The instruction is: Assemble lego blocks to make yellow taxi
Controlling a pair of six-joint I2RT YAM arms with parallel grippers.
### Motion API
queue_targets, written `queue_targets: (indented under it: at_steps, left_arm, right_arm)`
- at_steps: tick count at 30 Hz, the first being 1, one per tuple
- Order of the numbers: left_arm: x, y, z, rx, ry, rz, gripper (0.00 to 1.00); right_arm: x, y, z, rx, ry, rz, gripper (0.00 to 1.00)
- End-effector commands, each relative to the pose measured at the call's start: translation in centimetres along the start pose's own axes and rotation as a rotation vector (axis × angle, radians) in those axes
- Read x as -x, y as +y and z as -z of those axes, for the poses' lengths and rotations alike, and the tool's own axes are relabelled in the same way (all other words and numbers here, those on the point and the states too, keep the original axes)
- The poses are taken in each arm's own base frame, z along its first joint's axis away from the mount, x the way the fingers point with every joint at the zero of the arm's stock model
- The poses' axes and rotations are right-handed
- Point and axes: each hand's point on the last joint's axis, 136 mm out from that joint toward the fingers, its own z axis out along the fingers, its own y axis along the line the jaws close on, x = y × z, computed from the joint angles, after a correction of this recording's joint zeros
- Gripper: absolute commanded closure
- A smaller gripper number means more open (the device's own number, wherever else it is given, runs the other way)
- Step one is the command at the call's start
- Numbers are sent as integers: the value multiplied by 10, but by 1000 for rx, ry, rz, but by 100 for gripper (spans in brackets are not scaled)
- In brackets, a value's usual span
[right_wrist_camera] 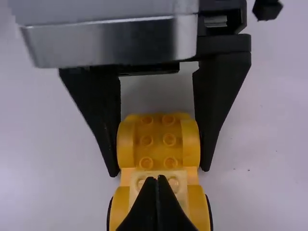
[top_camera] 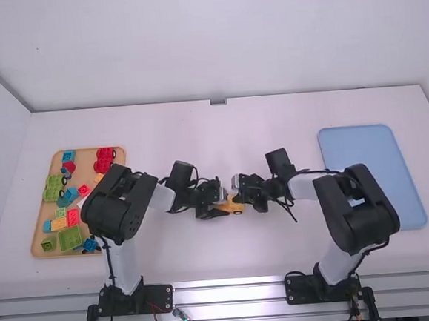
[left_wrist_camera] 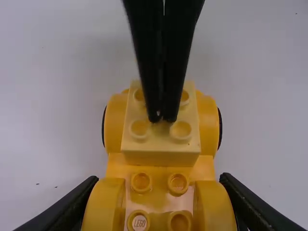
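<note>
Near the table's middle in the high view, my left gripper (top_camera: 222,203) and my right gripper (top_camera: 238,196) meet at the yellow car base (top_camera: 237,208). The fingers of my left gripper (left_wrist_camera: 159,197) clasp the rounded fenders at one end of the car in the left wrist view. A pale yellow block (left_wrist_camera: 161,158) with studs on top sits across the car's other end, between the wheels. My right gripper (right_wrist_camera: 158,178) is shut, its tips together over the top of that block; whether they touch it I cannot tell. Nothing is between those tips.
At the left, a wooden tray (top_camera: 37,245) holds several coloured blocks and small vehicles, partly behind the left arm. A blue tray (top_camera: 362,149) lies at the right, beside the right arm.
</note>
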Motion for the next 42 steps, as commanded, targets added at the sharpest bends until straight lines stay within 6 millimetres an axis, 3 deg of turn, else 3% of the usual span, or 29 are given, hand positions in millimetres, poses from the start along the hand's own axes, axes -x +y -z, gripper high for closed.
queue_targets:
  at_steps: [1, 8, 11, 12, 13, 14, 20, 23, 26, 29, 35, 39, 42]
  left_arm:
    - [-4, -7, -2, -19, 2, 6, 43]
    - [-3, -6, -2, -16, 0, 2, 43]
    - [-3, -5, -3, -13, -2, -2, 42]
    - [-2, -5, -3, -10, -4, -6, 43]
    - [-2, -4, -3, -7, -3, -9, 42]
    - [-1, -2, -2, 0, -5, -17, 44]
    - [-5, 14, -2, 76, 30, 23, 39]
    - [-5, 13, -2, 69, 27, 12, 28]
    - [-4, 13, -2, 71, 26, 18, 0]
    - [-2, 18, 1, 86, 8, 49, 1]
    - [21, 27, 15, 110, -40, 43, 1]
    - [27, 36, 37, 164, -6, 50, 1]
    - [35, 37, 72, 199, 26, 31, 1]
  right_arm:
    - [15, 0, 5, 32, -112, 86, 100]
    - [50, -5, 39, 5, -315, 213, 100]
    - [45, -17, 50, -47, -291, 183, 100]
    - [39, -25, 56, -82, -259, 132, 87]
    - [36, -29, 60, -100, -244, 100, 57]
    - [30, -38, 67, -139, -211, 33, 1]
    - [12, -72, 91, -292, -132, -194, 1]
    - [12, -78, 97, -320, -135, -197, 1]
    - [16, -81, 97, -330, -141, -168, 1]
    - [22, -82, 93, -328, -145, -137, 1]
    - [28, -90, 87, -360, -129, -137, 1]
    - [29, -100, 85, -412, -104, -164, 1]
    - [33, -109, 83, -459, -93, -169, 1]
